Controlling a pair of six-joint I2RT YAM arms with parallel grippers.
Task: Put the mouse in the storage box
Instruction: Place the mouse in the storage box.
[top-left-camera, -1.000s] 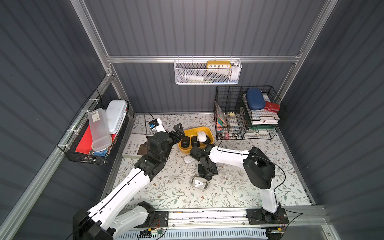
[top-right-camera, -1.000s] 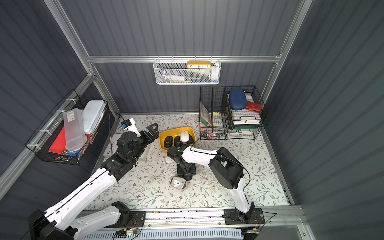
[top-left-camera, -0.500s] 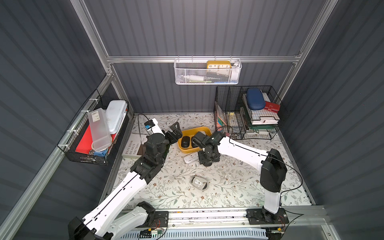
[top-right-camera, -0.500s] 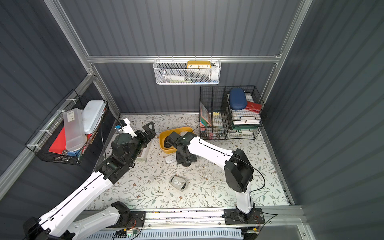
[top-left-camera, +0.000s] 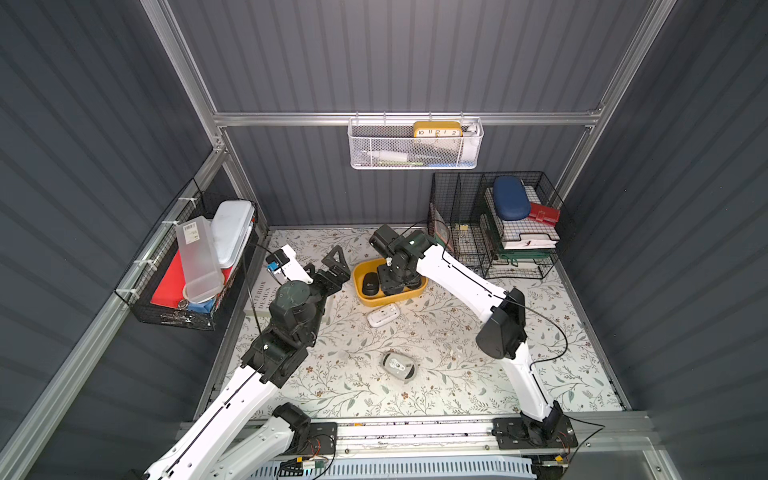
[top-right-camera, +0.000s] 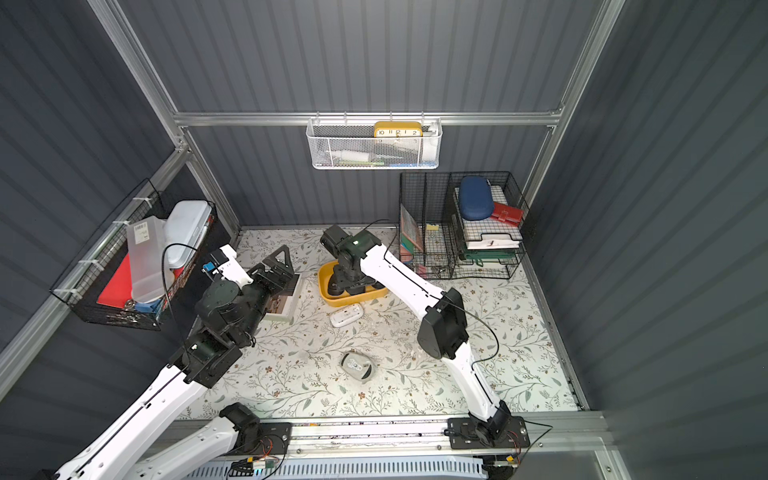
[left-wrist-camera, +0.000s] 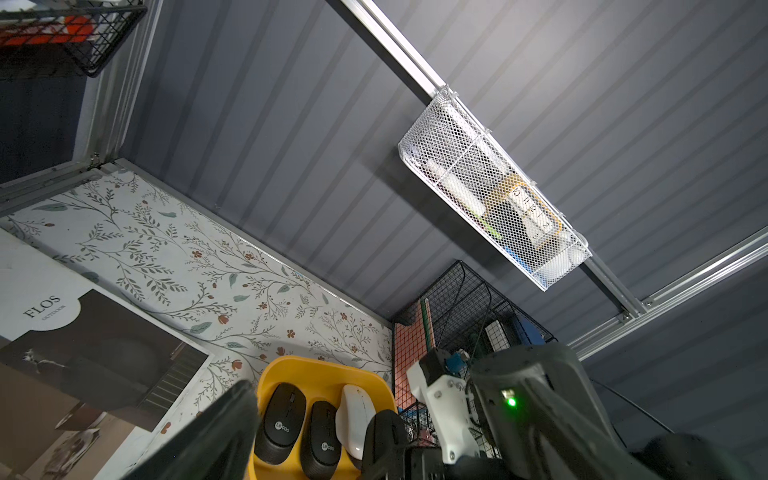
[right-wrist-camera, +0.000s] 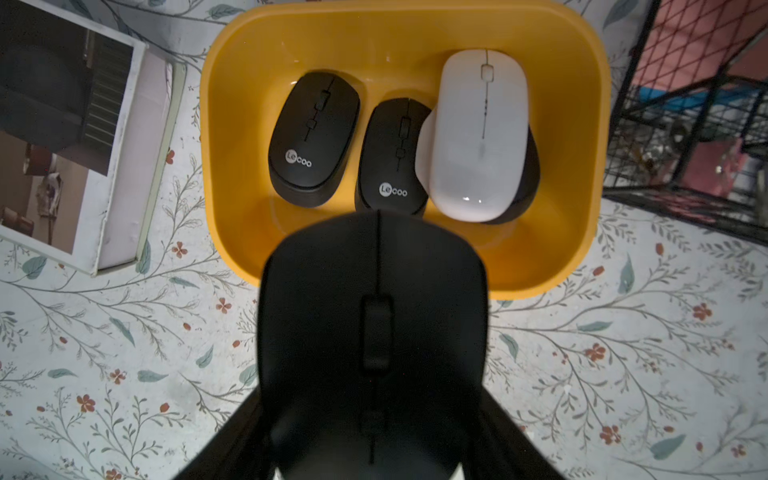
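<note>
The right hand (top-left-camera: 395, 284), its jaws partly apart, grips a matte black computer mouse (right-wrist-camera: 372, 316) by its sides and holds it above the shallow mustard-yellow plastic storage box (right-wrist-camera: 544, 266), with the mouse's front over the box's rim. Inside the box lie a black Lecoo-marked mouse (right-wrist-camera: 313, 141), its twin (right-wrist-camera: 392, 162) and a glossy white mouse (right-wrist-camera: 478, 137) that rests partly on something dark. The left hand (top-left-camera: 336, 269) hangs just beside the box with its jaws spread wide and nothing in them, above the floral-patterned table (top-left-camera: 457, 374).
</note>
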